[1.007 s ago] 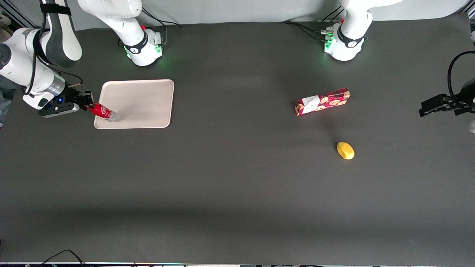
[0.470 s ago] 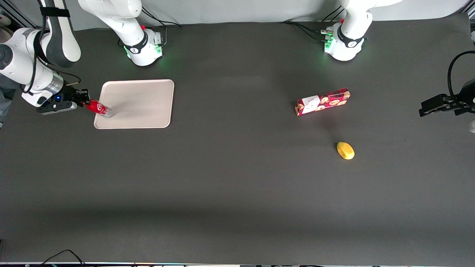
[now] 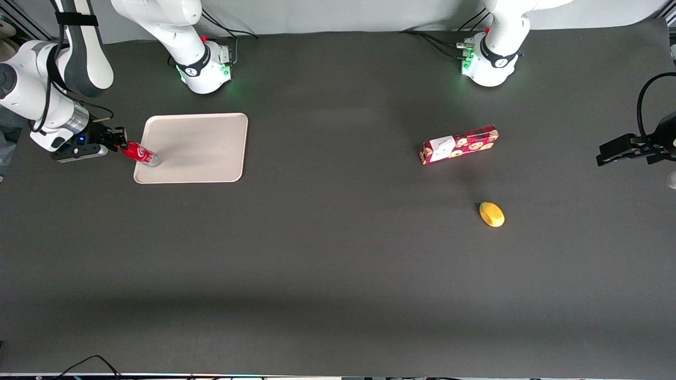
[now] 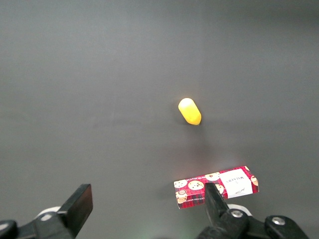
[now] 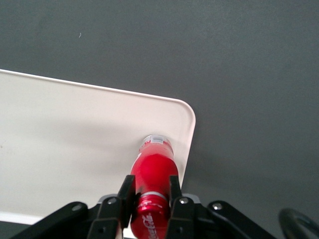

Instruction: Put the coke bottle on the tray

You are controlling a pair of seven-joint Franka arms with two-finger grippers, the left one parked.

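The coke bottle (image 3: 140, 153) is a small red bottle with white script and a silver base. Its base rests on the beige-pink tray (image 3: 200, 145), just inside the tray's edge toward the working arm's end. My right gripper (image 3: 120, 148) is shut on the bottle's upper part, near the cap. In the right wrist view the gripper (image 5: 151, 193) has a finger on each side of the bottle (image 5: 155, 167), and the bottle's base sits on the tray (image 5: 70, 144) close to a rounded corner.
A red cookie box (image 3: 459, 144) and a yellow lemon-like object (image 3: 491, 214) lie toward the parked arm's end of the table. Both also show in the left wrist view, the box (image 4: 217, 185) and the yellow object (image 4: 190, 111). The arm bases stand farthest from the front camera.
Over the last second my gripper carried the bottle a little farther from the front camera and toward the working arm's end. It has hardly moved in the last half second.
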